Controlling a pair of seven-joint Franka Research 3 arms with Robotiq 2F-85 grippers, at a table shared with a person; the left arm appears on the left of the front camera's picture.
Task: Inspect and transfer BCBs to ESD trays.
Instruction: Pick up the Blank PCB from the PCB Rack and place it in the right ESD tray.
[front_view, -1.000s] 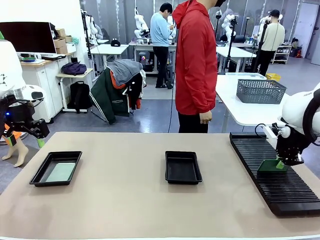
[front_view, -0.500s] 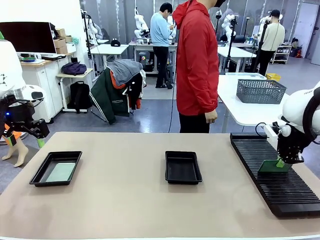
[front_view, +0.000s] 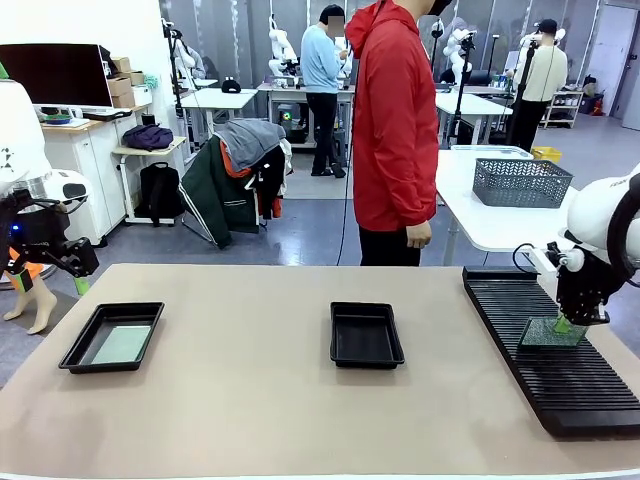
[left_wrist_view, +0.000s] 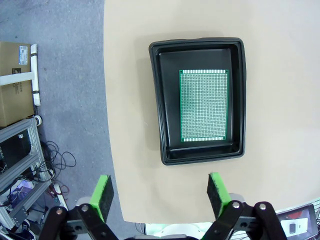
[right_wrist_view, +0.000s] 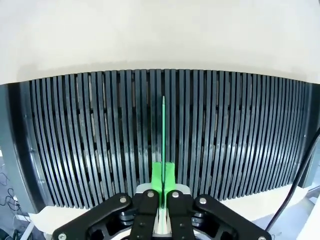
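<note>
Held board: I held a thin flat green rectangular circuit board (front_view: 545, 333) by one edge in my right gripper (front_view: 563, 322).
Right jaws: they were clamped narrow on that board. In the right wrist view my right gripper (right_wrist_view: 163, 172) had the board (right_wrist_view: 163, 125) edge-on between its green pads.
Board position: it was tilted over the long black ribbed slotted plastic rack (front_view: 575, 395) at the table's right and ran in line with the slots (right_wrist_view: 75, 140). I could not tell whether it touched them.
Second board: a like green perforated board (left_wrist_view: 203, 105) lay flat on the floor of the shallow black plastic left tray (left_wrist_view: 155, 100), at the table's left (front_view: 72, 352).
Middle tray: a matching black tray (front_view: 336, 340) sat at the middle of the beige table (front_view: 250, 410), well apart from the left tray and the rack.
Left jaws: my left gripper (left_wrist_view: 160, 192) stood wide, holding nothing, above the left tray and off the table's left edge (front_view: 78, 272).
Person: one in a red jacket (front_view: 392, 120) stood at the far side.
</note>
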